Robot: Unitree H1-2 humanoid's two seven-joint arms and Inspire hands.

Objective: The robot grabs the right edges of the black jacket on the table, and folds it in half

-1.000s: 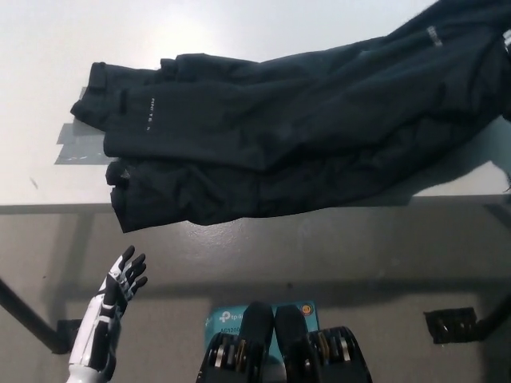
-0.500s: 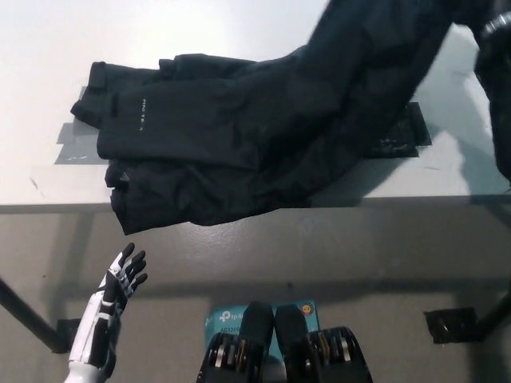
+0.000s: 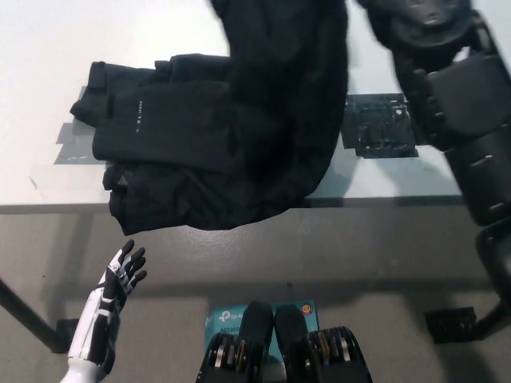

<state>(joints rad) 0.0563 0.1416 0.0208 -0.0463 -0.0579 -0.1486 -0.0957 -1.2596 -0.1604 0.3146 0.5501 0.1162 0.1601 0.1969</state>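
1. The black jacket [image 3: 215, 144] sits on the left half of the white table [image 3: 48, 48], with its right part lifted up in a tall drape that runs out of the top of the picture.
2. The black right arm [image 3: 455, 104] reaches over the table's right side. Its hand is cut off by the top edge, so I can't tell what its fingers are doing.
3. The left hand [image 3: 116, 287] hangs below the table edge, fingers spread, holding nothing.
4. To do the fold well, I'd carry that lifted edge right across to the far left hem and lay it down flat so the edges line up.
5. Dark tape patch [image 3: 379, 124] is uncovered on the right.
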